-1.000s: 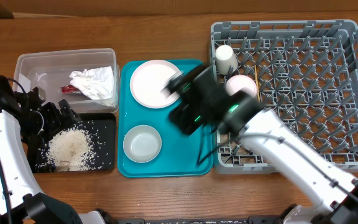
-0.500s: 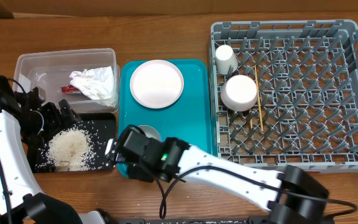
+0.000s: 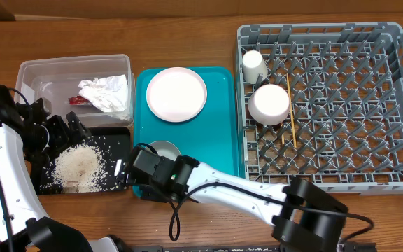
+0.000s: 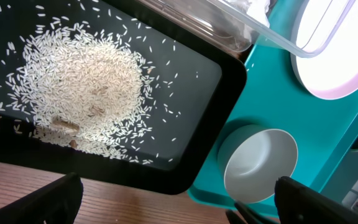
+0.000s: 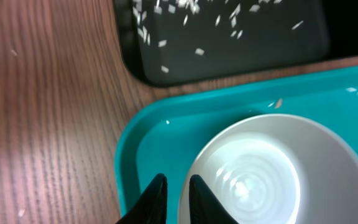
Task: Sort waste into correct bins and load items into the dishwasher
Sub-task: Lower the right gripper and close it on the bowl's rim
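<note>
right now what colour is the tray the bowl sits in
Teal. The tray shows best in the overhead view.

The table (image 3: 187,35) is grained brown wood with a soft sheen; the teal tray (image 3: 222,147) and the black tray (image 4: 210,106) are smooth, glossy plastic, the rice (image 4: 86,87) on the latter matt white. The bowl (image 5: 272,180) and plate (image 3: 177,94) look smooth, glossy white. Far left, the tub (image 3: 47,70) is clear plastic holding a crumpled paper napkin (image 3: 107,92); the rack (image 3: 320,29) on the right is matt grey plastic.
</note>
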Available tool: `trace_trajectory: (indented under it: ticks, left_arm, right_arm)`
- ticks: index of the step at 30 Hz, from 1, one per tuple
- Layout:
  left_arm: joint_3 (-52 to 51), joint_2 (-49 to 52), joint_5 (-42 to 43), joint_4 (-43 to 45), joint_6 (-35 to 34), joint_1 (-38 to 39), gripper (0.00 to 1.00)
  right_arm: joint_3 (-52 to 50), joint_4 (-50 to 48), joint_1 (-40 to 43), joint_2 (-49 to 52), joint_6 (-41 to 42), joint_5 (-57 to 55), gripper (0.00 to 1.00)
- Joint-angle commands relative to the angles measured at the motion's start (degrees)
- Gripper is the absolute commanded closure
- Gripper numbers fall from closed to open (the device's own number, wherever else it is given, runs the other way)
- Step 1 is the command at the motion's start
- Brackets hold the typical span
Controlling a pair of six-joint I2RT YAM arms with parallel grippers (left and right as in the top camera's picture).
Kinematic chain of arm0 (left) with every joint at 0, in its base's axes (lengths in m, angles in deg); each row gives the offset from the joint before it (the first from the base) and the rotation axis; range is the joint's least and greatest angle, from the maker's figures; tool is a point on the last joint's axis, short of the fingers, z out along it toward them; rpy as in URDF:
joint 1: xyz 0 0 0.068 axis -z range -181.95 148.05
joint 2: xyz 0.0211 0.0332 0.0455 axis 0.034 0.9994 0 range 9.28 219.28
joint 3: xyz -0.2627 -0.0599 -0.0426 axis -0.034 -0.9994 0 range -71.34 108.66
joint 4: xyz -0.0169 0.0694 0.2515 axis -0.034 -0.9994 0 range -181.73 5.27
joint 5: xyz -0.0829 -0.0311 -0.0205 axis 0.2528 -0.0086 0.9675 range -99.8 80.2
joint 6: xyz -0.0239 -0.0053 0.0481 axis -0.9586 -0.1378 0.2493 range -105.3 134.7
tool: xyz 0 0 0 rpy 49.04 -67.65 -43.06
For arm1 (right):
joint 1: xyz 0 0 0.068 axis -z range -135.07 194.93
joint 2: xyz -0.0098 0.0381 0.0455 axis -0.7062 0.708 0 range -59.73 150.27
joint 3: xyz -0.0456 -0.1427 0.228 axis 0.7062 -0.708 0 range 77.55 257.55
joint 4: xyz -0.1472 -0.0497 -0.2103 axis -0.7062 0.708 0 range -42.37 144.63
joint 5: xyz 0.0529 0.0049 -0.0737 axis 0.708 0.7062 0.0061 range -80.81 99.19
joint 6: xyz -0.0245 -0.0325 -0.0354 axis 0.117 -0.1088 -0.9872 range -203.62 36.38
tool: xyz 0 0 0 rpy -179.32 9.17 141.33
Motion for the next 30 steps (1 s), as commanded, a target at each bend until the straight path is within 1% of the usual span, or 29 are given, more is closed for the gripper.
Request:
trace_trajectory:
  ticks: [1,16,20,23,30]
  left_arm:
    - [1.11,-0.28,-0.11,0.04,0.87,0.48,0.00]
    - [1.11,-0.28,-0.11,0.04,0.87,0.48,0.00]
    - [1.11,-0.28,-0.11,0.04,0.87,0.48,0.00]
    - [1.11,-0.28,-0.11,0.07,0.87,0.48,0.00]
    - [1.11,-0.28,-0.11,0.07,0.87,0.48,0.00]
  right_arm:
    - [0.39,-0.68,0.15,1.62,-0.37,-0.50,0.86]
    - [0.04,0.24,0.15,2.62,-0.17,-0.50,0.88]
    - [0.02,0.72,0.15,2.62,-0.17,-0.50,0.87]
    - [0.02,1.31,0.15,2.62,-0.20,-0.52,0.83]
    - [0.02,1.70,0.15,2.62,-0.24,-0.94,0.83]
